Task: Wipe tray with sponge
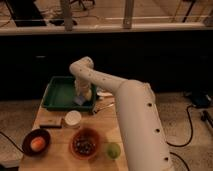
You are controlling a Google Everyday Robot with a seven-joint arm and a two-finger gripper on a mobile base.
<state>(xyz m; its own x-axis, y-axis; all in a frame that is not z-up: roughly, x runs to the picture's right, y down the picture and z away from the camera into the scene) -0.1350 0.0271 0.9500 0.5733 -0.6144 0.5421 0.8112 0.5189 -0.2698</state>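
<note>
The dark-green tray (57,95) sits at the back left of the wooden table (107,122). My gripper (82,95) reaches down into the right part of the tray, with the white arm arching over from the right. It is shut on the sponge (80,100), a pale bluish-white block with a yellow side, which is pressed against the tray floor near the right wall.
In front of the tray stand a white round cup (73,118) and a flat dark block (51,122). A brown bowl with an orange thing (36,143), a brown bowl with dark contents (85,144) and a green fruit (113,150) sit near the front edge.
</note>
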